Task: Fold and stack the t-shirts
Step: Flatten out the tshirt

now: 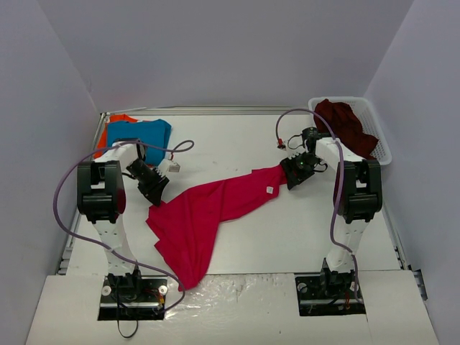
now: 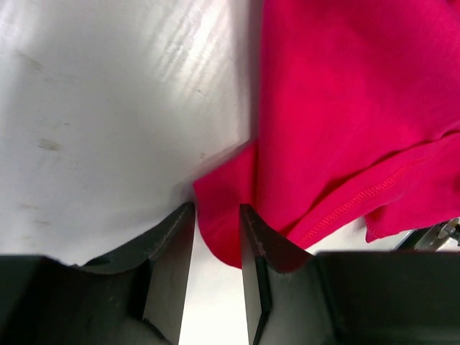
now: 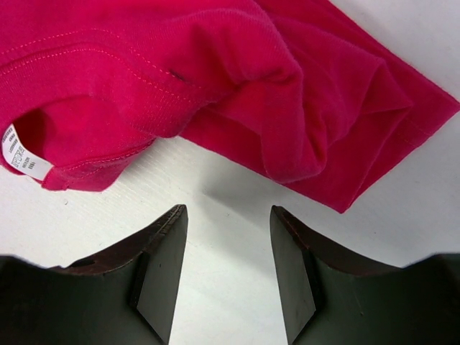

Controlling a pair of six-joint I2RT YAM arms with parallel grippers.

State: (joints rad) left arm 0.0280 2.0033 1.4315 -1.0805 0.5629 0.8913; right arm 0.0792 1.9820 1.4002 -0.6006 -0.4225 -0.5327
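You're flattening the crimson-pink t-shirt (image 1: 194, 215). Left jaws stand open astride a corner (image 2: 223, 215), right jaws open beside the collar (image 3: 93, 136); pinch both, then stretch.

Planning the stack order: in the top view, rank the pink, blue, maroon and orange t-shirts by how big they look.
1. pink t-shirt, spread out, clearly largest.
2. blue t-shirt and maroon t-shirt: too alike to rank.
3. orange t-shirt: only an edge shows beside the blue one.
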